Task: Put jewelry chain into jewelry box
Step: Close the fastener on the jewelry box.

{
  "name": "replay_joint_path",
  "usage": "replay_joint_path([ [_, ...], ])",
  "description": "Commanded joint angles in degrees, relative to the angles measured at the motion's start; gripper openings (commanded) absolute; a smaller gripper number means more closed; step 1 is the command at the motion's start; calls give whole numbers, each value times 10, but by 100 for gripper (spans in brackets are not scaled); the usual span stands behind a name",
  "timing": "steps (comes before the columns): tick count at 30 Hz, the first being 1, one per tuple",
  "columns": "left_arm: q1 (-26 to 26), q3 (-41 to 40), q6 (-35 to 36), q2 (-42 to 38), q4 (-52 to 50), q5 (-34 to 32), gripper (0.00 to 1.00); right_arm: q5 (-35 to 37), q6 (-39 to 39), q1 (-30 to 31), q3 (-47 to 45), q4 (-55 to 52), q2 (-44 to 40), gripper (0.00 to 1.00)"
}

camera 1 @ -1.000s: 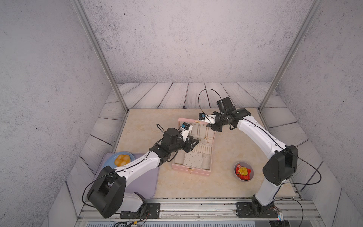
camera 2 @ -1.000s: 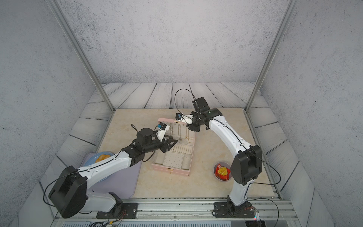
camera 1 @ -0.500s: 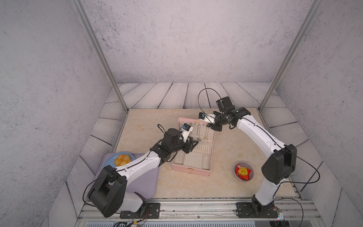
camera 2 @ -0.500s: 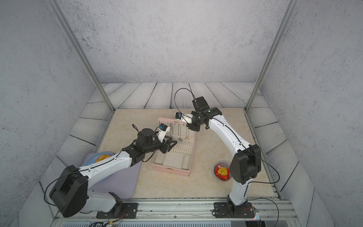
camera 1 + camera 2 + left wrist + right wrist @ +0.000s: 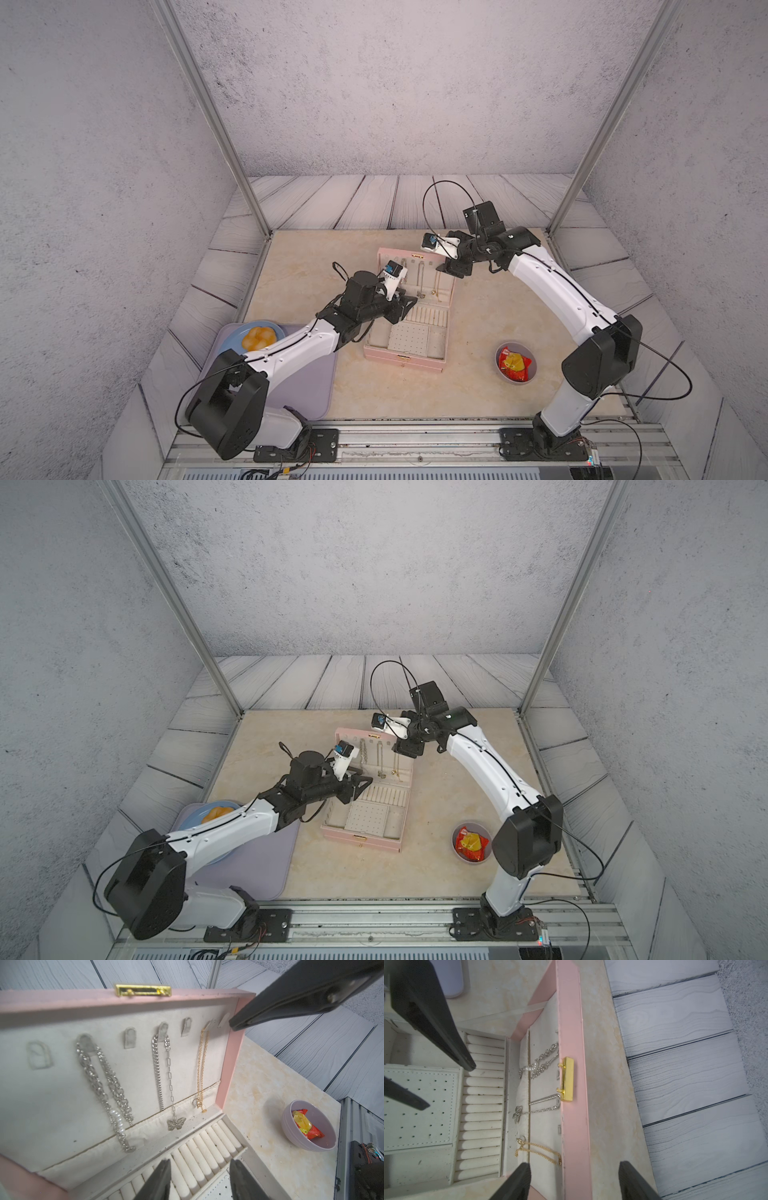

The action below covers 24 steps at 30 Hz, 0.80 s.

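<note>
Tabletop [image 5: 478, 316] | jewelry chain [image 5: 200, 1068] hangs in jewelry box [image 5: 228, 1064] — right hand [image 5: 574, 1164] beside

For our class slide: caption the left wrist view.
Thin gold jewelry chain hanging inside the open pink jewelry box.

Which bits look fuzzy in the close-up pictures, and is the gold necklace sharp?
Left wrist view: the left gripper has blurry fingers, but the jewelry chain looks sharp. Right wrist view: the right gripper is blurry too, and the gold clasp gleams.
</note>
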Motion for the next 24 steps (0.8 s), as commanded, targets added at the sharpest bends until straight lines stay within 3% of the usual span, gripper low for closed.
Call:
replay_joint_path([
  [1, 6, 1, 6, 3, -1, -3, 51, 21, 2, 2, -2, -14, 1, 68],
  [5, 6, 1, 6, 3, -1, -2, 51, 25, 2, 3, 18, -28, 24, 66],
  [24, 6, 1, 7, 4, 1, 3, 51, 24, 3, 6, 51, -55, 56, 21],
])
